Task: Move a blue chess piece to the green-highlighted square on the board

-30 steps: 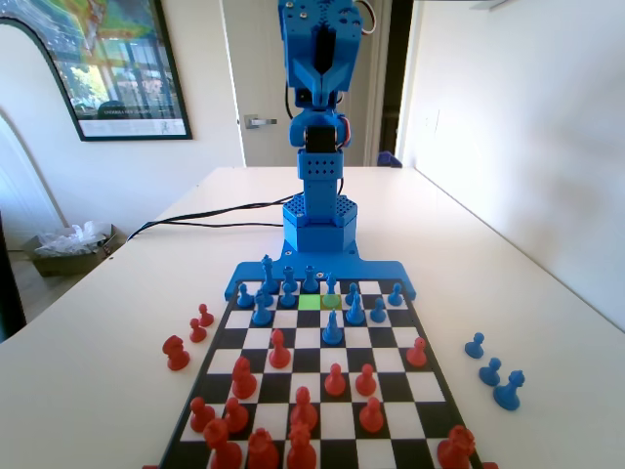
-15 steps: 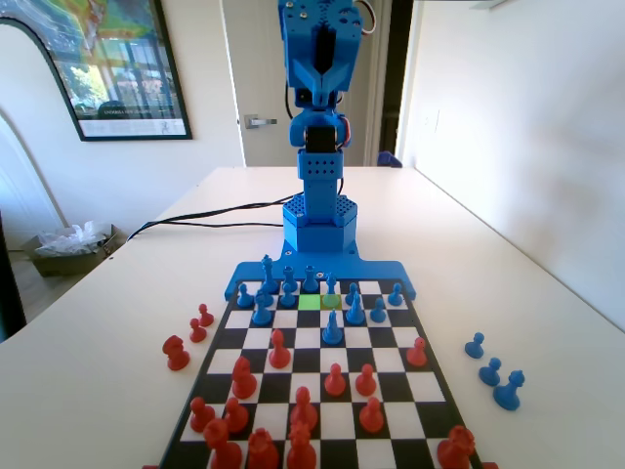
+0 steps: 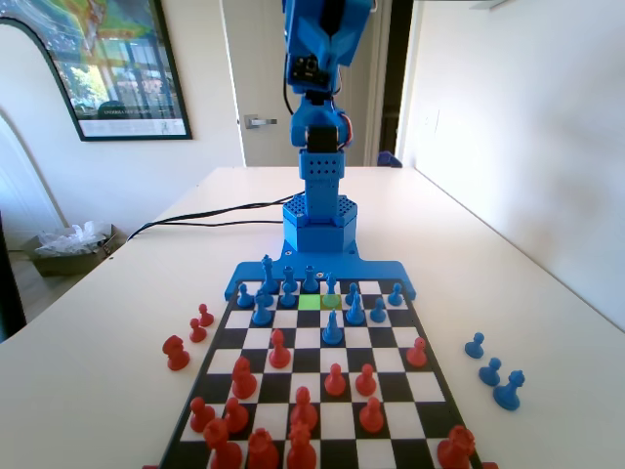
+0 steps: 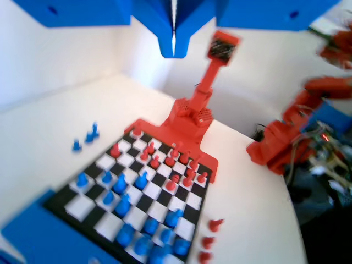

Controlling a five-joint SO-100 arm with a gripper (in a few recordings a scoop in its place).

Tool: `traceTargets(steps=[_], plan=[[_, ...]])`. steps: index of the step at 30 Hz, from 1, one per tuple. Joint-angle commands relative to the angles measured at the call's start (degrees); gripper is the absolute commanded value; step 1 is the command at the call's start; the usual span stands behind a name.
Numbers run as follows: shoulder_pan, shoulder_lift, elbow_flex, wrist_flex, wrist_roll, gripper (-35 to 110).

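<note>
End effector [image 4: 174,47] closed, empty, high above board [image 3: 293,410]; arm had tilted forward since half-second before. Approach judged starting. Blue chess piece [image 3: 332,329] stood near, not on, green-highlighted square [image 3: 310,301].

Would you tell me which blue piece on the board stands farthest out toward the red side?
The blue chess piece standing alone one row nearer the red pieces, just in front of the olive-green square.

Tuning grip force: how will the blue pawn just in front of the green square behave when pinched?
The blue pawn looks like rigid plastic, probably light. Rounded head and narrow neck: may slip from the hand. Small base and close neighbours: may tip or get knocked.
</note>
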Motion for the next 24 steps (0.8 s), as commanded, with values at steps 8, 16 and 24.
traceTargets(steps=[8, 16, 24], plan=[[2.5, -16.7, -6.5, -2.5, -36.6, 1], [0.8, -27.2, -7.0, -2.5, -46.9, 2], [-0.8, -33.7, -2.1, -7.2, -49.4, 5]])
